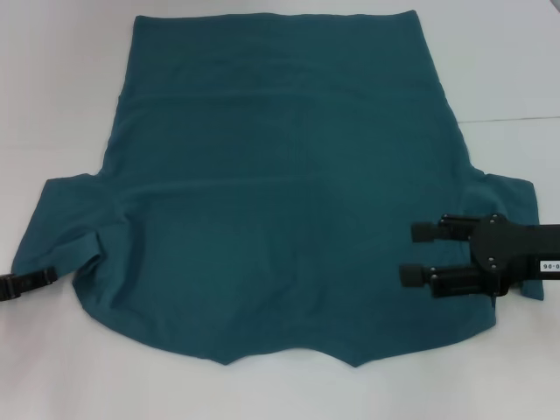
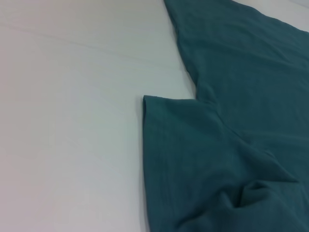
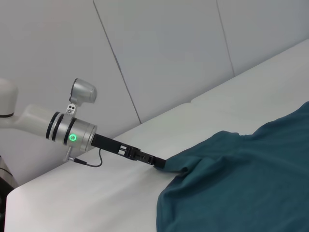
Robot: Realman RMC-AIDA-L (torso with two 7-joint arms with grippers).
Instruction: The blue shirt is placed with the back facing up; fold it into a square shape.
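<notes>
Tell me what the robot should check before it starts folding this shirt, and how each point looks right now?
1. Blue shirt lying flat on the white table: ok, apart from small wrinkles at the left sleeve.
2. Left gripper at the left sleeve's edge: ok.
3. Left gripper actually pinching cloth: cannot tell.
4. Right gripper open and over the right side of the shirt: ok.
5. Right sleeve spread out: ok.

Bright, even overhead light washes the white counter [image 1: 52, 87]; shadows stay faint, with slight softness throughout.
</notes>
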